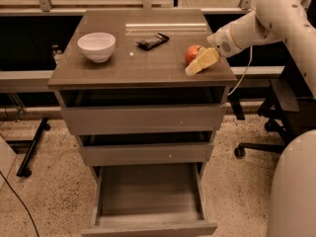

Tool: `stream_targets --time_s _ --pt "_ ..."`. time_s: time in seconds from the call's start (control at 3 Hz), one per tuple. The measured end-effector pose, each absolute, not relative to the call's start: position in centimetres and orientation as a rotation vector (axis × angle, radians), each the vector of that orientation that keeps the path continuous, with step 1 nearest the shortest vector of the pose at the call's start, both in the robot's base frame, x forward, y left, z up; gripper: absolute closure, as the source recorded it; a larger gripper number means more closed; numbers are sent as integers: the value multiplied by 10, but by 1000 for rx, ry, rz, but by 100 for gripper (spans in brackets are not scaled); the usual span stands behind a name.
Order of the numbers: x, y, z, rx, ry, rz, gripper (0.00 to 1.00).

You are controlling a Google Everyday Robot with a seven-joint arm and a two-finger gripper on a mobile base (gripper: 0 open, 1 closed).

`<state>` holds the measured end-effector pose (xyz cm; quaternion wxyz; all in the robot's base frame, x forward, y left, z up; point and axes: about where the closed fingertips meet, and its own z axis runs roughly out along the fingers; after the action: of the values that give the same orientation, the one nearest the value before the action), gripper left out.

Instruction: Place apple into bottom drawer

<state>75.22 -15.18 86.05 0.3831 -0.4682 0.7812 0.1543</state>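
Camera view: tool [201,62] sits over the worktop [138,65], apple [192,52] just behind it, apparently lined up for a grasp; whether it grips, I cannot tell. Below it the bottom drawer [148,194] stands open, ready.

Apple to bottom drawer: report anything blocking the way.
Nothing visible does. The gripper is right at the apple on the cabinet top, and the bottom drawer stands pulled out past the two drawers above.
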Motion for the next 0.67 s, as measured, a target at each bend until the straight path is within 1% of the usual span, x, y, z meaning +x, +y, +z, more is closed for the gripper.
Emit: stream_targets --time_s 0.33,0.67 --pt "763 -144 854 -1189 1987 439 15" --pt "769 -143 841 -1182 2009 475 46"
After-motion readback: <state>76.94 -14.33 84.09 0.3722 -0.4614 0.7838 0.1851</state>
